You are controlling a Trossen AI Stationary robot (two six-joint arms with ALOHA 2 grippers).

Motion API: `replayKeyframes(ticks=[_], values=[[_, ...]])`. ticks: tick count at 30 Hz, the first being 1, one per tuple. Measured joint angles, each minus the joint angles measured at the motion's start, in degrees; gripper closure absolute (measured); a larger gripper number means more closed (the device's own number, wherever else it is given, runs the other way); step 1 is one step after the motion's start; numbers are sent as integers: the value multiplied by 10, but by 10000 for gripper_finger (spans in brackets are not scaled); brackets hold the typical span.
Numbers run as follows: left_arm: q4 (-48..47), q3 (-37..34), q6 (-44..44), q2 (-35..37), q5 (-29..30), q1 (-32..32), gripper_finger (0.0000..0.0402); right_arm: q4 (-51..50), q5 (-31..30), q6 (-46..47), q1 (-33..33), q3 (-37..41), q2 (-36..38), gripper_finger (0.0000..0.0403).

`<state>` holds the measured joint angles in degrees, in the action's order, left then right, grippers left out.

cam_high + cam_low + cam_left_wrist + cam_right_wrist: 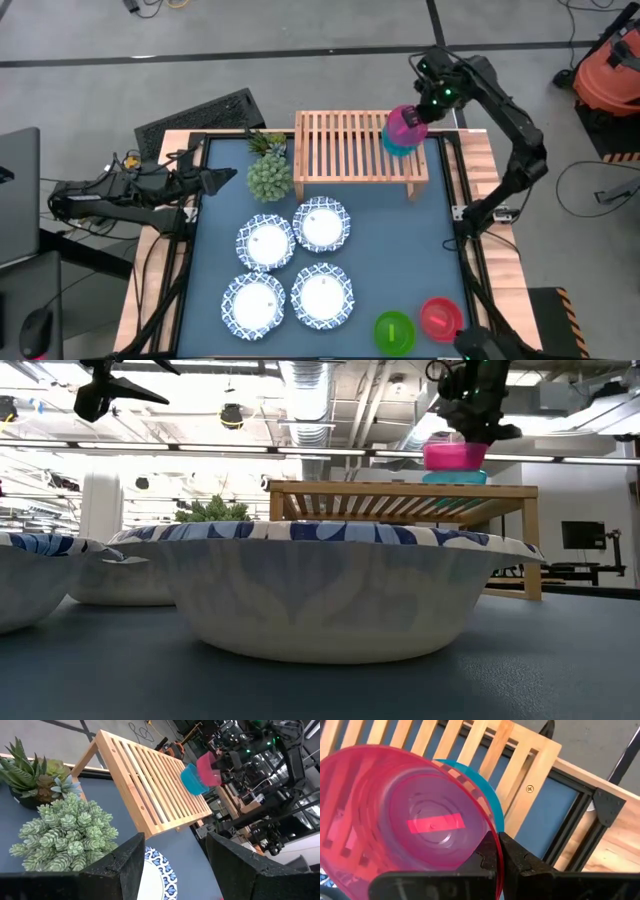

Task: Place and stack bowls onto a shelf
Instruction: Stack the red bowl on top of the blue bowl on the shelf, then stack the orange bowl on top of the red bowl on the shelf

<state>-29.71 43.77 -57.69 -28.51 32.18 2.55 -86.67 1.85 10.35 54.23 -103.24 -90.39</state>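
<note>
On the shelf, my right claw is pinching the magenta bowl's rim, hiding most of the teal bowl beneath. My left claw is spread, above the left part of the surface.

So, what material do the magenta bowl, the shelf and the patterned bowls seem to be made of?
Magenta bowl: probably plastic, glossy and translucent, since the shelf slats show through its wall.
Shelf: light wood with an unpainted, matte finish; grain is visible in the right wrist view.
Patterned bowls: unclear, perhaps ceramic, melamine or paper; opaque white with a blue print and a dull sheen.
</note>
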Motion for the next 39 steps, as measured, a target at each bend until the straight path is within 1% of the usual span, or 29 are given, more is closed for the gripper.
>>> replayKeyframes(ticks=[9, 14, 22, 25, 28, 31, 34, 36, 39], values=[[0, 0, 0, 0, 0, 0, 205, 1, -1, -21, 0, 0, -38, 377], [0, 0, 0, 0, 0, 0, 205, 2, -3, -46, 3, 0, -46, 341], [0, 0, 0, 0, 1, 0, 205, 3, -6, -56, 9, 0, -45, 306], [0, 0, 0, 0, 1, 0, 205, 3, -6, -72, 11, 0, -45, 283], [0, 0, 0, 0, 1, 0, 205, -5, -6, -69, 11, -5, -43, 257], [0, 0, 0, 0, 1, 0, 205, -16, -5, -65, 9, -23, -25, 239], [-1, 0, 0, 0, 1, 0, 205, -32, 8, -43, -6, -33, 7, 231], [-4, 0, 0, 0, 1, 0, 205, -33, 30, -31, -30, -31, 38, 229], [-12, 0, 0, 0, 1, 0, 205, -34, 70, -7, -88, -14, 100, 229]])
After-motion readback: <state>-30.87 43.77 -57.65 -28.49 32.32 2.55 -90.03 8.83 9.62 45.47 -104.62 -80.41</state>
